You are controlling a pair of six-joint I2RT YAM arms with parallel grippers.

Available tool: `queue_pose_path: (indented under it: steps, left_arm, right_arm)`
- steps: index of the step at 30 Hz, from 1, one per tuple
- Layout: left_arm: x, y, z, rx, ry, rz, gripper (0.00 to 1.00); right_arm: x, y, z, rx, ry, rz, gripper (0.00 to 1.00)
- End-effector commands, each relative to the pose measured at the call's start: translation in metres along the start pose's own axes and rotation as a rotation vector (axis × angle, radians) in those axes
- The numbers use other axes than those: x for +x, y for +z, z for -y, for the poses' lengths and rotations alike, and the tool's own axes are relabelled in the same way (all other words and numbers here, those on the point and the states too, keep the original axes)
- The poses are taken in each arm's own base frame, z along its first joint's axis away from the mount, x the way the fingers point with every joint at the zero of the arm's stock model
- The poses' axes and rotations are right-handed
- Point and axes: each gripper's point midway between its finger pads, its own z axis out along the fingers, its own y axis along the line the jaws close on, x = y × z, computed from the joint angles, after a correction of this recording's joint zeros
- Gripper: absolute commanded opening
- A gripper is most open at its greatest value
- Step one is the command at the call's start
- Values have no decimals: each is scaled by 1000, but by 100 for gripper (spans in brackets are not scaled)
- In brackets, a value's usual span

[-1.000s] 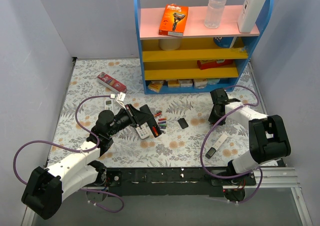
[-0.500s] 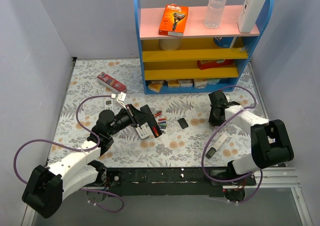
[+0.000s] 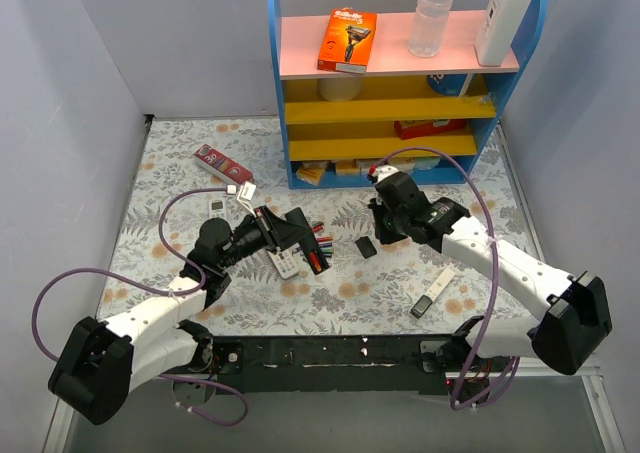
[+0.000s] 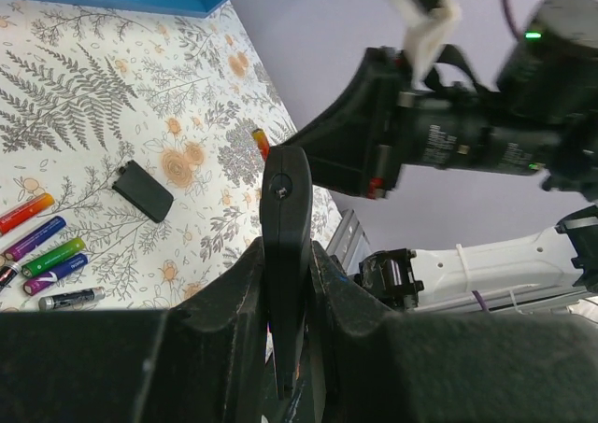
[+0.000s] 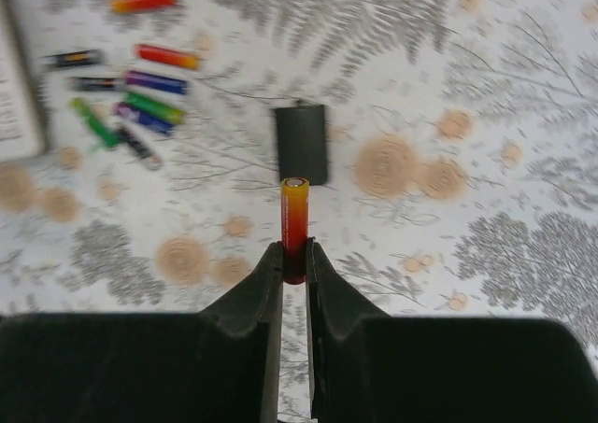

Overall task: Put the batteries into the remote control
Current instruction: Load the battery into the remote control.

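My left gripper (image 4: 287,255) is shut on a black remote control (image 4: 285,218), seen edge-on and held above the table; it also shows in the top view (image 3: 308,250), left of centre. My right gripper (image 5: 294,255) is shut on the lower end of a red-orange battery (image 5: 294,222), which points forward over the floral mat. In the top view the right gripper (image 3: 383,225) hovers right of the remote. Several loose batteries (image 3: 322,237) lie between the grippers; they also show in the right wrist view (image 5: 140,96). A black battery cover (image 5: 301,144) lies flat just beyond the held battery.
A white remote (image 3: 285,266) lies under the left gripper, another (image 3: 434,293) at the front right, a third (image 3: 218,205) at the left. A red box (image 3: 222,165) lies at the back left. A blue shelf unit (image 3: 400,83) stands at the back.
My right arm has swung left from the right side to the middle of the table. The left gripper has barely moved, with the black remote still in it.
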Motion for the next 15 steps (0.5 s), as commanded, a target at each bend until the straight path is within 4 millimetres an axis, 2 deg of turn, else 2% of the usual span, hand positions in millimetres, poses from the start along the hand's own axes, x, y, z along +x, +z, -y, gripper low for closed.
queue_pose_path:
  steps: [1, 3, 4, 5, 7, 8, 10, 11, 15]
  left_arm:
    - [-11, 4, 14, 51, 22, 23, 0]
    - [-11, 7, 13, 48, 19, 19, 0]
    - [-14, 8, 13, 44, 18, 24, 0]
    - [-14, 9, 11, 36, 12, 24, 0]
    - [-16, 11, 10, 27, 0, 32, 0]
    - [-17, 11, 9, 22, -8, 36, 0]
    - [-16, 11, 5, 4, -27, 38, 0]
    - [-17, 11, 3, -3, -32, 47, 0]
    - [-17, 9, 1, -10, -62, 69, 0]
  right_arm:
    - [-23, -43, -60, -167, -120, 47, 4]
    - [-20, -52, -88, -215, -169, 43, 4]
    - [-29, -63, -99, -239, -181, 63, 4]
    - [-23, -65, -114, -257, -209, 49, 4]
    - [-30, -79, -131, -285, -225, 62, 4]
    - [-27, -82, -144, -297, -242, 54, 4]
    - [-25, -87, -156, -312, -259, 46, 4]
    - [-26, -92, -168, -333, -266, 47, 4]
    - [-20, -91, -179, -334, -255, -1, 4]
